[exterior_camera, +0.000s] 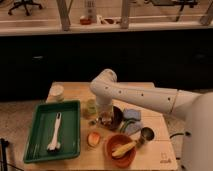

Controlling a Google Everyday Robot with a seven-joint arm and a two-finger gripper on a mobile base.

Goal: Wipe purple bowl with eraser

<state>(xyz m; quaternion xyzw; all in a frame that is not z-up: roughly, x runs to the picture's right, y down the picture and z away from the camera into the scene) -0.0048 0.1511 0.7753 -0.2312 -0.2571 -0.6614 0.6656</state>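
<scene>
The purple bowl (118,114) is a small, very dark, glossy bowl in the middle of the wooden table (155,155). My white arm reaches in from the right and bends down over it. My gripper (106,119) hangs at the bowl's left rim, down inside or just above it. A small pale object shows at the gripper's tip; I cannot tell whether it is the eraser. The arm hides part of the bowl.
An orange-red bowl with a yellow corn cob (121,147) stands at the front, a steel cup (147,134) to its right. A blue cloth (132,115) lies right of the dark bowl. A green tray (72,112) holding a white tool sits left. A jar (90,107) and a peach-coloured item (93,138) are nearby.
</scene>
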